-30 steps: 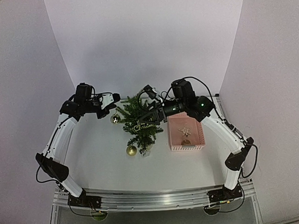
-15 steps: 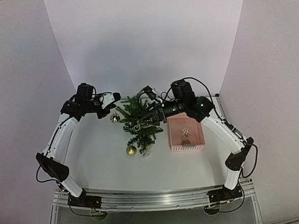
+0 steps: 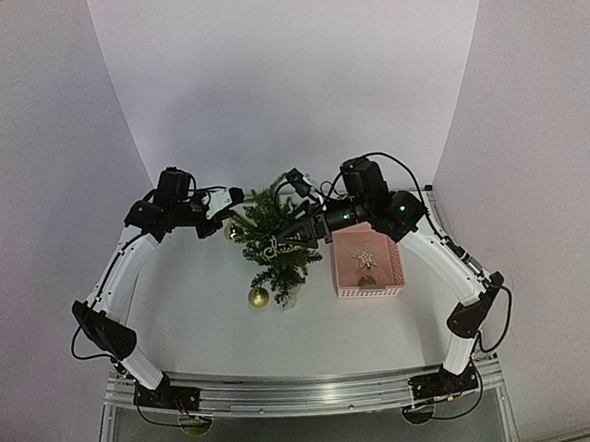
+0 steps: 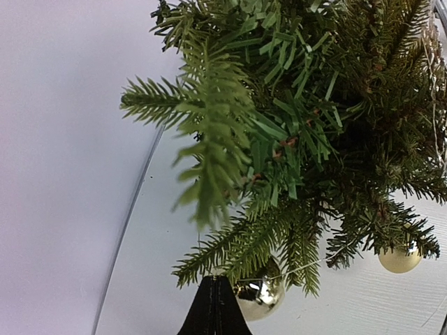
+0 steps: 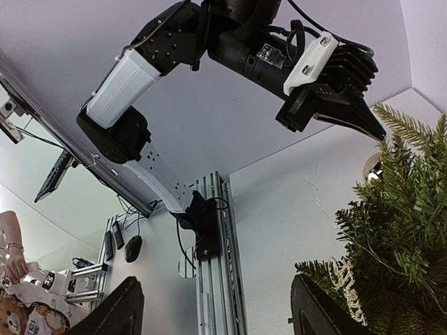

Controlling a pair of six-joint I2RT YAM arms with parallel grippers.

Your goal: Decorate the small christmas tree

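The small christmas tree stands mid-table and fills the left wrist view. It carries a glittery script ornament and a gold ball low on its front. My left gripper is shut, its fingertips pinched together on the string of a second gold ball, which hangs against the tree's left branches. My right gripper is open and empty at the tree's right side, its fingers wide apart.
A pink basket stands right of the tree with a glittery star and a small dark item inside. White walls enclose the table on three sides. The aluminium rail runs along the near edge.
My left gripper has moved right toward the tree, carrying the hanging gold ball up to the left branches. The right arm has hardly moved.
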